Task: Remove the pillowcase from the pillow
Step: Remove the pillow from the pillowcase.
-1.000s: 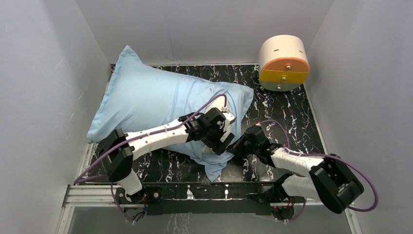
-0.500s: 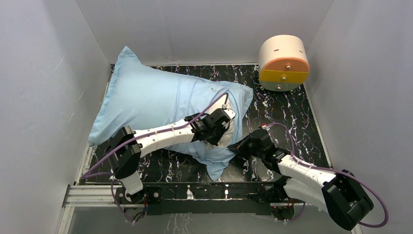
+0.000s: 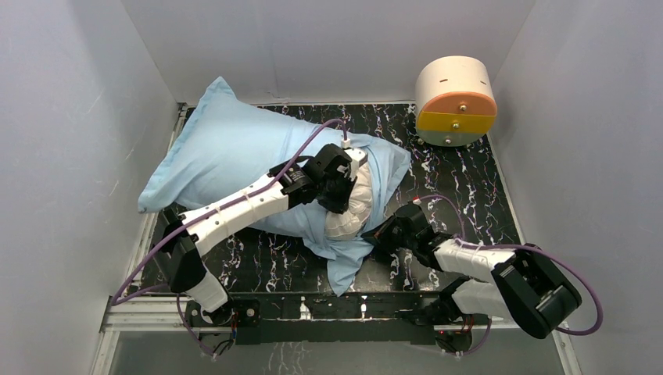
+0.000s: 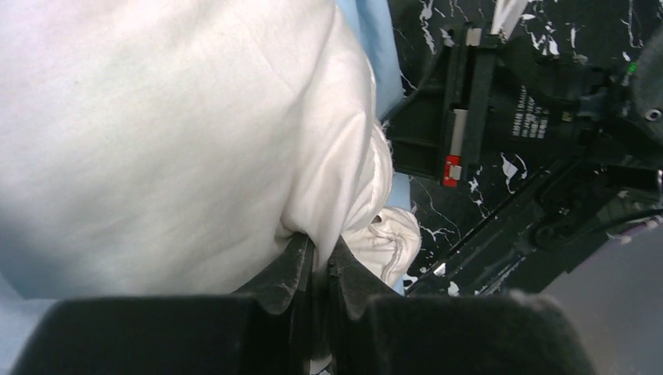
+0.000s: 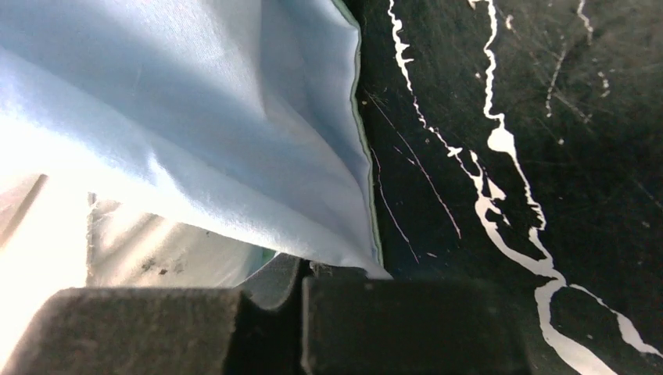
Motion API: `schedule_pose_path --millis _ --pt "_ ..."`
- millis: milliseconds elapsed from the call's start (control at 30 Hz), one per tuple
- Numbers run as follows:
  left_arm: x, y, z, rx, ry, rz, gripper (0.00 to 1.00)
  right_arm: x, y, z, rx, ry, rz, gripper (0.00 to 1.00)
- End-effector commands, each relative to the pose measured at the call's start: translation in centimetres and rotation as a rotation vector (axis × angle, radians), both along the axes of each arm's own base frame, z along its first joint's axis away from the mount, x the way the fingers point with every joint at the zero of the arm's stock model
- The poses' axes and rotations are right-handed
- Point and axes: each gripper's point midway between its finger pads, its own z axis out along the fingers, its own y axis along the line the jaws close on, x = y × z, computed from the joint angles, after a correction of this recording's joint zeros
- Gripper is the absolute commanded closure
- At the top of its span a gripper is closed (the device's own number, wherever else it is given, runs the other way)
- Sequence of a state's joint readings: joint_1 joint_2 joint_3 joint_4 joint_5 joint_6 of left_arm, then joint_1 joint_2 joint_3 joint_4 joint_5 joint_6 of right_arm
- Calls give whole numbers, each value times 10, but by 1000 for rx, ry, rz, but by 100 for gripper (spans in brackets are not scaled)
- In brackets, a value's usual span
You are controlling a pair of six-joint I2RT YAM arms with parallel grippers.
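Top external view: pillowcase (image 3: 227, 152), soft light-blue fabric with shallow creases, lying plump from upper left to centre of frame on a black, white-veined table (image 3: 469, 180); its open end at centre bares the pillow (image 3: 352, 211), white, puffy and wrinkled. Left gripper (image 4: 319, 258), black fingers pinched tight on a fold of white pillow fabric; right gripper (image 5: 301, 277), clamped on the pillowcase's thin hemmed edge. Round cream-and-orange drum (image 3: 456, 100), upper right, well apart.

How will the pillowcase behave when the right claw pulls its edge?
Probably floppy: the pillowcase drapes in loose folds at the right claw. It may slide off easily, since white pillow already bulges out, pinched by the left claw.
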State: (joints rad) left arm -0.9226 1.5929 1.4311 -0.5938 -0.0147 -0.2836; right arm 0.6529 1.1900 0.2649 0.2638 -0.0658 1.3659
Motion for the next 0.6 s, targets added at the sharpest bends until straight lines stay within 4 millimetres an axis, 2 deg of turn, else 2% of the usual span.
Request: schedule_pose_path --millis 0,67,167,267,333,433,500,567 --pt "6 -12 81 -233 -117 -56 100 -46 -24 -46 -165 176 106 100" --pt "1 -4 74 -216 -111 -62 100 -37 -18 -35 -155 137 115 99" --pt "-4 20 58 -147 -117 -15 100 -23 -14 -12 -167 72 132 99" --pt "-11 44 41 -87 -116 25 100 -4 -31 12 -260 -11 51 98" --pt "-18 52 34 -80 -100 32 100 8 -41 34 -282 -115 7 88" --pt "-26 55 29 -92 -76 36 100 19 -37 77 -247 -302 43 60" --pt "-27 56 28 -100 -74 43 100 23 -36 101 -248 -370 60 51" --pt "-26 56 27 -100 -74 48 100 28 -38 116 -282 -401 73 45"
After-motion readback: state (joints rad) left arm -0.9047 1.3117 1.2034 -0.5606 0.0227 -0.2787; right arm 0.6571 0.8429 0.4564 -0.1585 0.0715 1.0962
